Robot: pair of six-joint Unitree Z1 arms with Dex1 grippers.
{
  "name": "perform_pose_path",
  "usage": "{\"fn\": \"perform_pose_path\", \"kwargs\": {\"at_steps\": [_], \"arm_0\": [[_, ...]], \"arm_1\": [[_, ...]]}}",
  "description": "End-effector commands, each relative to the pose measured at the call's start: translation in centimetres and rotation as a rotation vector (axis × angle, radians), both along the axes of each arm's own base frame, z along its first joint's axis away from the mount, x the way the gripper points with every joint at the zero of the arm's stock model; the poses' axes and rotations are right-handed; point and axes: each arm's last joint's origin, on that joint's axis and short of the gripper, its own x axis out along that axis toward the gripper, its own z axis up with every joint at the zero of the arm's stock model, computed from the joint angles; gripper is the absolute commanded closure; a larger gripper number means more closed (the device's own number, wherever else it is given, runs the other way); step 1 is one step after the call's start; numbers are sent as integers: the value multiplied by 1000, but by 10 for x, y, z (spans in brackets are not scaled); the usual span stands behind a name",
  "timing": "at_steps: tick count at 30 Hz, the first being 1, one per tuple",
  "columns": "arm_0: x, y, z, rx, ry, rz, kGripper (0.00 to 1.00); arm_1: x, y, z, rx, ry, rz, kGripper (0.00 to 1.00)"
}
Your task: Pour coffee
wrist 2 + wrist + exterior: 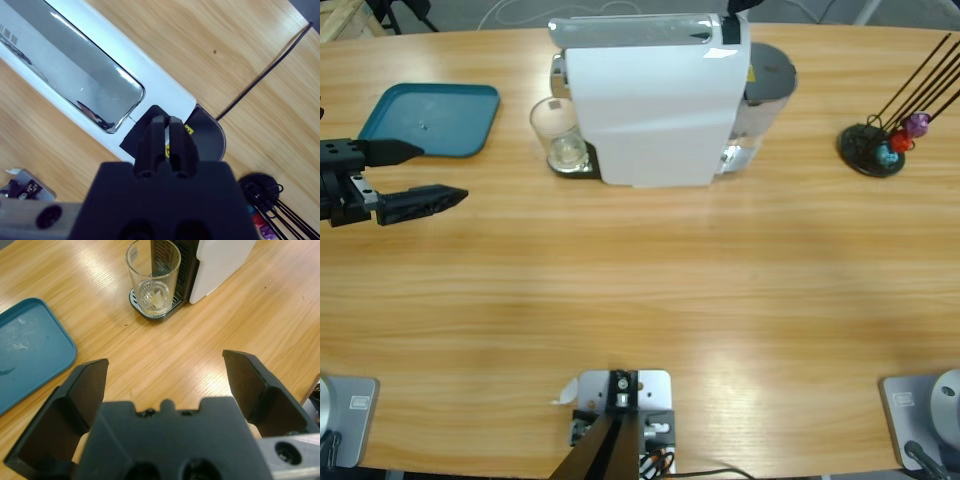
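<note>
one glass point(152, 276) holding no coffee is sitting under the machine point(655, 100), straight ahead of the left gripper point(167, 385), whose jaws are gaping empty; right gripper point(165, 131), jaws pressed together, is hovering over the machine's top.

I see a surface point(640, 290) of varnished pale wood, its grain plain and its finish smooth enough to throw soft glare, and on it a machine point(655, 110) in glossy white plastic with a mirror-bright metal strip point(75, 80) along its top. The glass point(153, 277) by it is clear and thin-walled, standing on a dark grille point(172, 302) of ribbed plastic. My left pincer point(165, 385) and right pincer point(165, 142) are matt black plastic, and the tray point(27, 352) near the surface's left edge is smooth teal plastic, faintly scuffed.
</note>
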Motion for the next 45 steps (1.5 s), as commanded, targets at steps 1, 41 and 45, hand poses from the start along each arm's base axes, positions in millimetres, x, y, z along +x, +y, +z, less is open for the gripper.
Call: {"fn": "perform_pose_path", "kwargs": {"at_steps": [1, 41, 45], "arm_0": [[1, 2, -13, 38, 30, 19, 0], [0, 3, -16, 45, 29, 43, 0], [0, 3, -14, 32, 13, 43, 0]], "arm_1": [[-11, 3, 12, -17, -30, 27, 267], [-68, -16, 60, -57, -68, -59, 0], [-114, -37, 82, -47, -95, -16, 0]]}}
